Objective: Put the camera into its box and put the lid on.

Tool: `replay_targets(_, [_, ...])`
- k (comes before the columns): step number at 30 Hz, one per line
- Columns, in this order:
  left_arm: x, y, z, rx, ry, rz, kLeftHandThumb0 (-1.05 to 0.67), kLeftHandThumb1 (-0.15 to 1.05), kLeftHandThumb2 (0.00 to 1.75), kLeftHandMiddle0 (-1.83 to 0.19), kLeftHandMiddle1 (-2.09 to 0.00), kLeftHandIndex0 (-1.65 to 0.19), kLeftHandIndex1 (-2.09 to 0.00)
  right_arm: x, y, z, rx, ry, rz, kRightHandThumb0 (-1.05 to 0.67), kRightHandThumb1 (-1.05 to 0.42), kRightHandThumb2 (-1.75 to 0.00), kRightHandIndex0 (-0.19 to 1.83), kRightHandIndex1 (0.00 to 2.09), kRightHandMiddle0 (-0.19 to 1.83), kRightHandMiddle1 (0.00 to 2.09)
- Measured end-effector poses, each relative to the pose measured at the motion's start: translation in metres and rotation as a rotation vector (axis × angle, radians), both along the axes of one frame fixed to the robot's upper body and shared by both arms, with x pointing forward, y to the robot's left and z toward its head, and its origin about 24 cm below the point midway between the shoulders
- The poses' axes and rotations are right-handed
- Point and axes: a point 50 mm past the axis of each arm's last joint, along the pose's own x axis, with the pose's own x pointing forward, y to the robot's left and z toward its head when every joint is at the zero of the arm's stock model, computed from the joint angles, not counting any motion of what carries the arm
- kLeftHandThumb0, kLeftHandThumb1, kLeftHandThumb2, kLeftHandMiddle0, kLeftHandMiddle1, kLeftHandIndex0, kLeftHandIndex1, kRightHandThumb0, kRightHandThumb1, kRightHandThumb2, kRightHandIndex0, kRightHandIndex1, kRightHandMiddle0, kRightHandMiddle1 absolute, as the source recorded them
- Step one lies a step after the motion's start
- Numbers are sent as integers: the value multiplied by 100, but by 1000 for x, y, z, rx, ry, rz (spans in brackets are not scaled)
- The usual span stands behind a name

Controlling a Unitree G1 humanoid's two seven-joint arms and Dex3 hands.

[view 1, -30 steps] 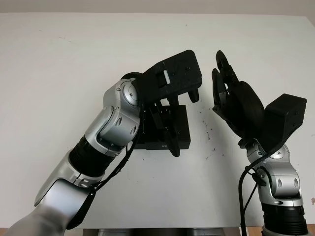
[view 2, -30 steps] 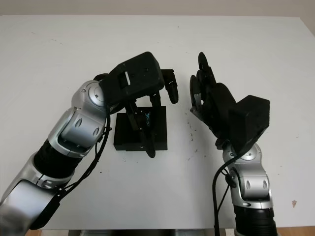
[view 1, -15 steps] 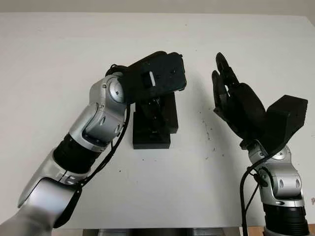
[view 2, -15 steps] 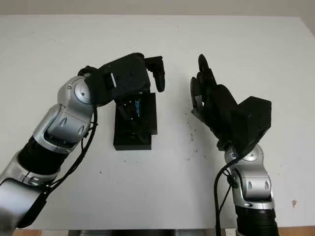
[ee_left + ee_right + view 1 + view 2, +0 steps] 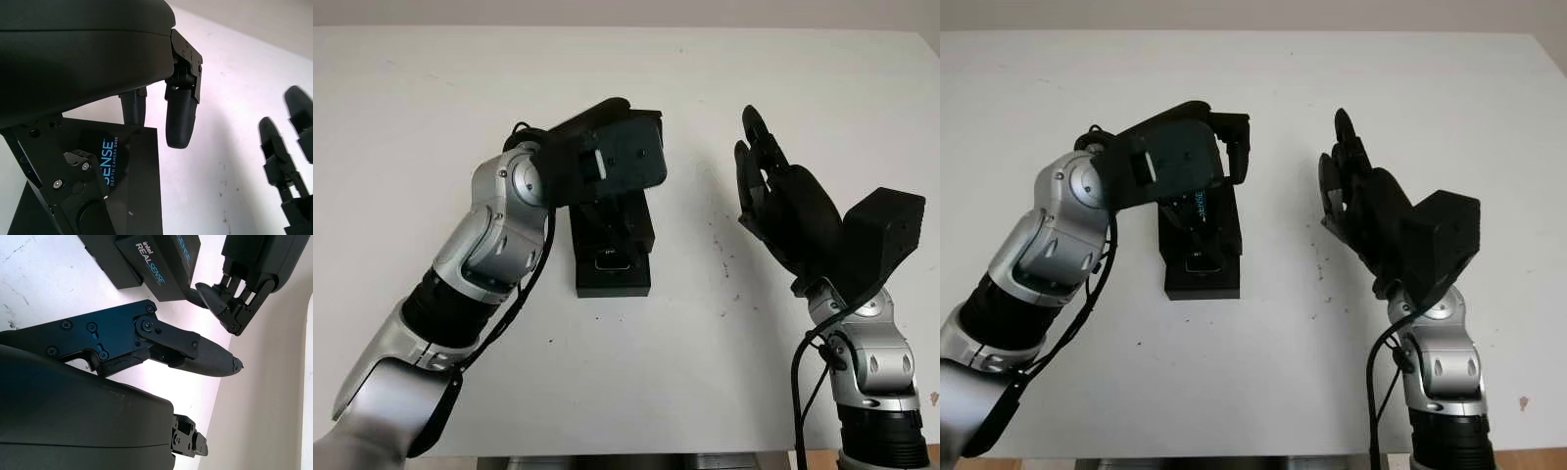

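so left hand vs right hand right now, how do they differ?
The left hand is down over the black box on the table, fingers on it; the right hand is raised beside the box, apart from it. The left hand points nearly level over the box; the right hand points level forward, open and holding nothing. Both are black, three-fingered.

Black box point(image 5: 612, 257), white-blue lettering; white table point(image 5: 431, 117); black hands.

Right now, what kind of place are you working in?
Probably a lab test bench: a bare white table, a black camera box under the left hand, and the open right hand raised nearby.
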Motion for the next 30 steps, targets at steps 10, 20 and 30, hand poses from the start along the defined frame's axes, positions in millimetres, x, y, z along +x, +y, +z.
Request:
replay_targets(10, [-2, 7, -2, -19, 89, 16, -30, 105, 12, -39, -190, -31, -189, 0, 0, 0, -1, -1, -8, -68, -105, -74, -19, 0, -19, 0])
replay_targets(20, [-5, 7, -4, -24, 65, -24, -34, 105, 12, -37, -195, -25, -190, 0, -1, 0, -6, -1, 2, -69, -105, -73, -19, 0, -19, 0])
replay_targets(30, [-8, 1, -7, -16, -11, -121, -33, 105, 10, -25, -200, -16, -189, 0, -2, 1, -9, 0, 3, -70, -105, -73, -19, 0, -19, 0])
